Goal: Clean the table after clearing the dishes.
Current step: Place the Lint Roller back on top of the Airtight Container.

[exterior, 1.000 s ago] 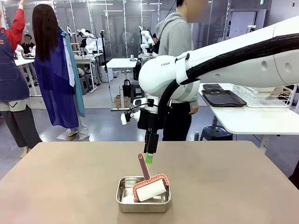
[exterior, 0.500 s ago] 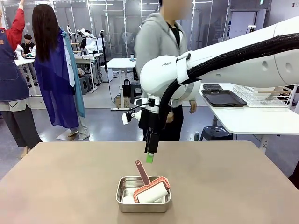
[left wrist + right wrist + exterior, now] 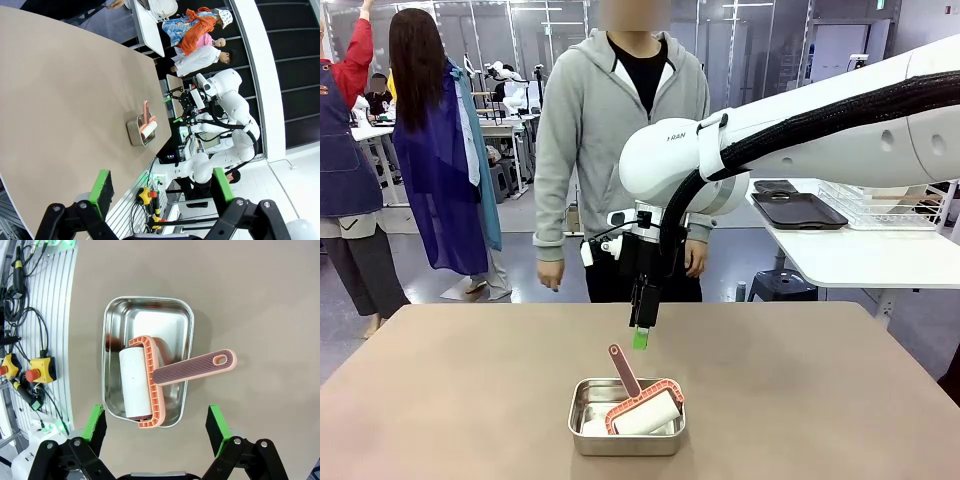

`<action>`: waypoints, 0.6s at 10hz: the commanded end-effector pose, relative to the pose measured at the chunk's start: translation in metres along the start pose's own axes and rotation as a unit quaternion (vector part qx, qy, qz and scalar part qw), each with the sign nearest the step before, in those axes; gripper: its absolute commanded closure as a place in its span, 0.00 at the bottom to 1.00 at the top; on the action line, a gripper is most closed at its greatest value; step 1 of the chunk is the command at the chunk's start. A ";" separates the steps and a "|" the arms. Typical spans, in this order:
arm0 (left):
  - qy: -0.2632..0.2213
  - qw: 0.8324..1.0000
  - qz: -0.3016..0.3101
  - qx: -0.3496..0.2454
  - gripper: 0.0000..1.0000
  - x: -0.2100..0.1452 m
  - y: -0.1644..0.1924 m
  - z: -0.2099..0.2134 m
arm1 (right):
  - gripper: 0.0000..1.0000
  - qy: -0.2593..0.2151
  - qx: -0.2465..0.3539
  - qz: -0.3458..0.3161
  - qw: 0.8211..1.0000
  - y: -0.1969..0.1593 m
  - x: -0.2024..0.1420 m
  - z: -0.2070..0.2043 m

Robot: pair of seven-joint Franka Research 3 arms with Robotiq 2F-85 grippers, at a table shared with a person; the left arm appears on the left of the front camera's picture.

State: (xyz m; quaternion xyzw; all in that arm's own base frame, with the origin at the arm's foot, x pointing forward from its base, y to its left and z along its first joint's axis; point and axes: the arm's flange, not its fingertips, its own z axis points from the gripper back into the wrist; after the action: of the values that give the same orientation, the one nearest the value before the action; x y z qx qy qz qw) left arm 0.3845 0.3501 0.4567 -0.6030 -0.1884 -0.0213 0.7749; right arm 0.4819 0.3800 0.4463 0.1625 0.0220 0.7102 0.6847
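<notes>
The taupe table holds a small steel pan with a white lint roller lying in it, its pink handle sticking up and back. My right gripper hangs open just above that handle, touching nothing. In the right wrist view its green pads straddle empty air over the roller and pan. My left gripper is open and empty, high off the table's edge, with the pan far off. The dishes are out of view.
A person in a grey hoodie stands at the far edge, hands down. A white side table at the right carries dark trays and a wire rack. The tabletop around the pan is bare.
The roller has settled lower into the pan, its handle dropping away from my right gripper's pad. The person has stepped left and turned to face the table.
</notes>
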 end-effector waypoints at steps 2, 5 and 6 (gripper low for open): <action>-0.001 1.000 0.000 -0.006 0.00 -0.003 -0.003 0.001 | 0.00 0.001 0.001 0.002 1.000 0.002 0.002 -0.001; -0.001 1.000 0.000 -0.006 0.00 -0.003 -0.003 0.001 | 0.00 0.001 0.001 0.002 1.000 0.002 0.002 -0.001; -0.001 1.000 0.000 -0.006 0.00 -0.003 -0.003 0.001 | 0.00 0.001 0.001 0.002 1.000 0.002 0.002 -0.001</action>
State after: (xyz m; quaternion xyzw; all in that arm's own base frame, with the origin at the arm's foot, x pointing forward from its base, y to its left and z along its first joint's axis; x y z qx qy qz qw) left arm 0.3845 0.3501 0.4567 -0.6030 -0.1884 -0.0213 0.7749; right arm 0.4819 0.3800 0.4464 0.1625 0.0220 0.7102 0.6847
